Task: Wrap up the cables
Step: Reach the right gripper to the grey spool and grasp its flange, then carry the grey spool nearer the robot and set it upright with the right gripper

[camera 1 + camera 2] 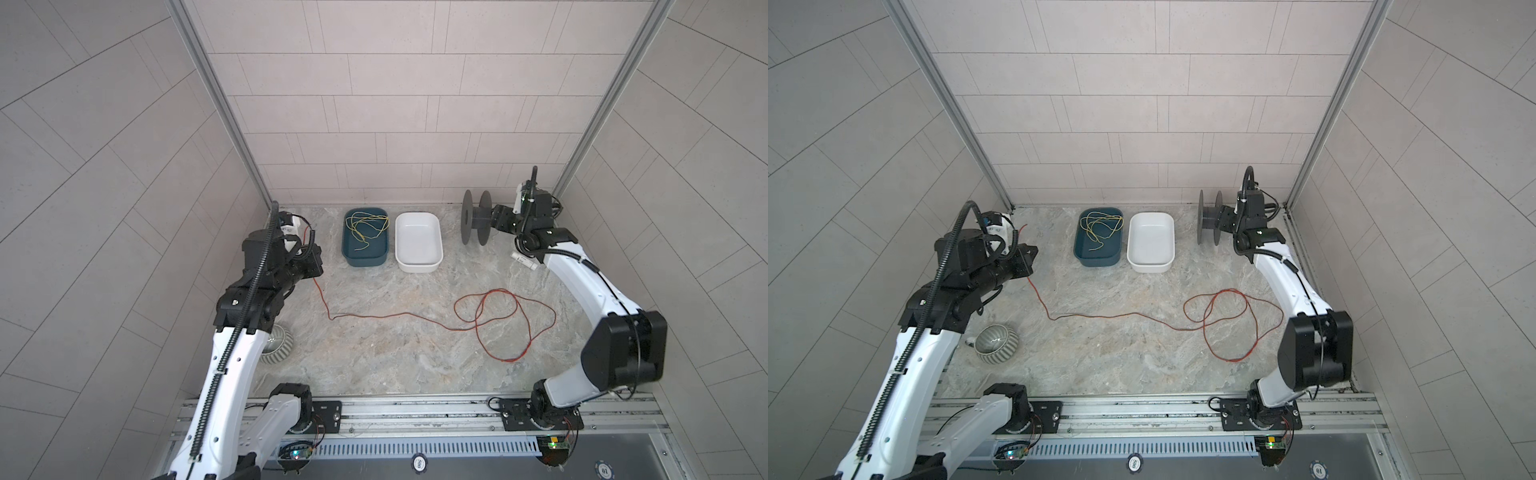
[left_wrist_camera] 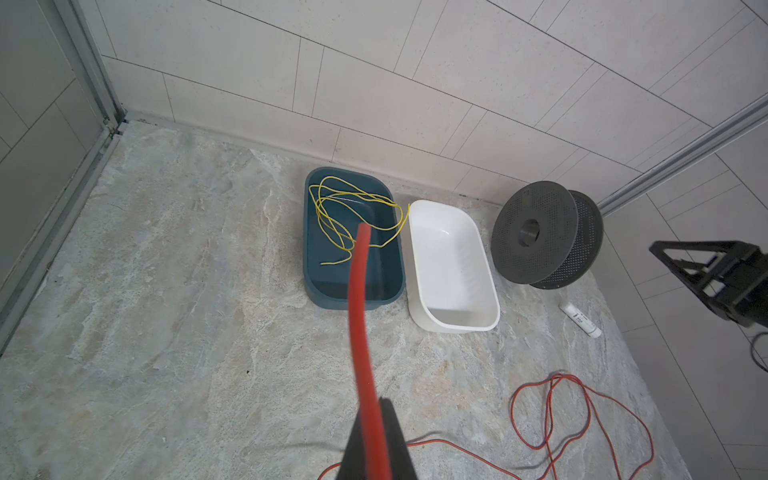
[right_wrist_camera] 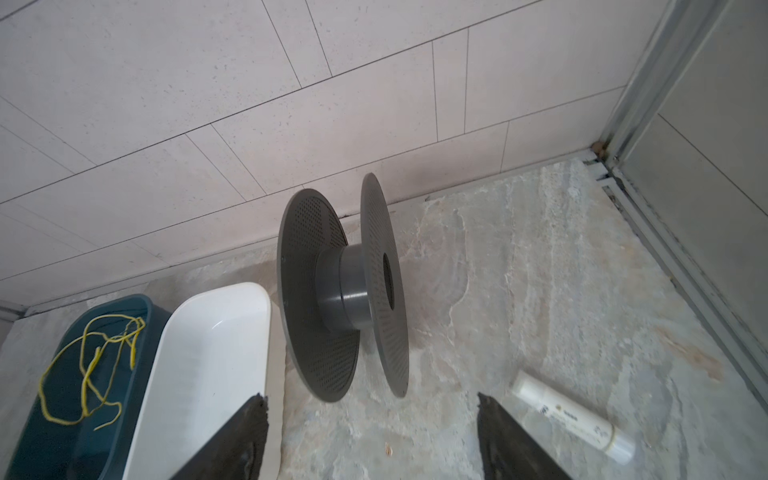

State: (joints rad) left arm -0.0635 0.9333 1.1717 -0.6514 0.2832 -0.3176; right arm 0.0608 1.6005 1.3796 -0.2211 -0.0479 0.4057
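Red-orange cable (image 2: 358, 299) pinched in left jaws; right jaws gape near spool (image 3: 345, 291).

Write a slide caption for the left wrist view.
Red-orange wire pinched in the shut left jaws, slack looped on the table; blue bin, white bin and bare grey spool beyond.

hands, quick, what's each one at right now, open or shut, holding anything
left hand: shut on the red wire.
right hand: open, holding nothing; the grey spool stands just ahead of it.
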